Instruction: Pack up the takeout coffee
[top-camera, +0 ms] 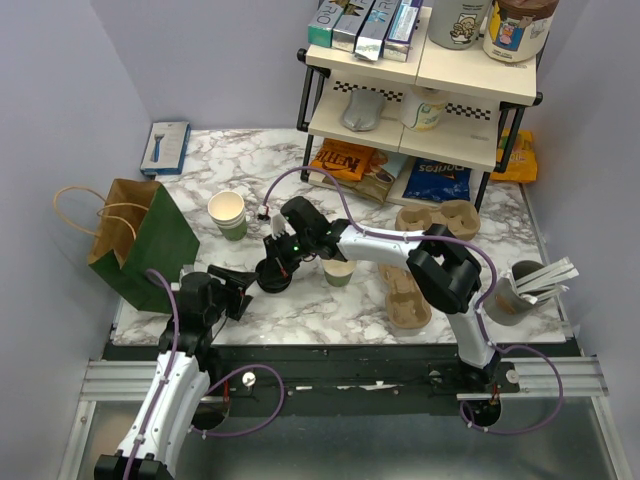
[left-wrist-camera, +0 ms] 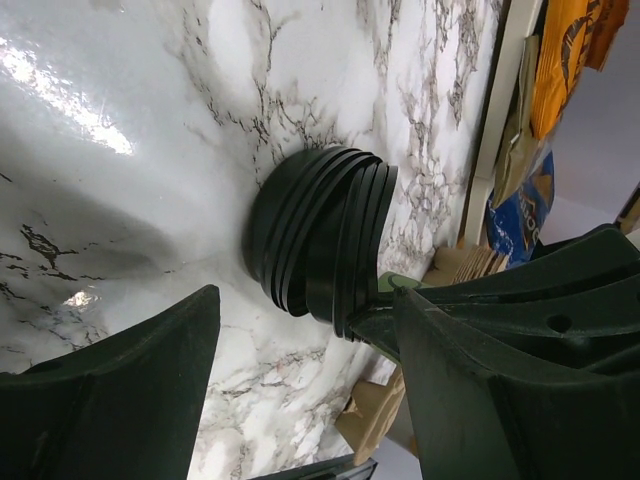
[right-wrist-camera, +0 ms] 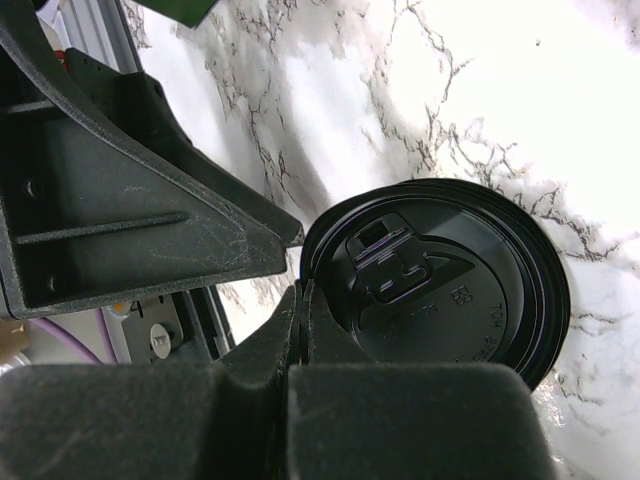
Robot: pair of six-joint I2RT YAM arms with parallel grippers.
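A stack of black plastic lids lies on the marble table. My right gripper is shut, its tips against the rim of the top lid; whether the rim is pinched between them does not show. My left gripper is open just left of the stack, one finger on each side of it and not touching. A small dark-green cup with a cream inside stands upright right of the lids, under the right arm. Stacked cups of the same kind stand behind.
A green and brown paper bag stands open at the left. Brown pulp carriers lie on the right, beside a grey cup with white sticks. A shelf rack fills the back. A boxed razor lies back left.
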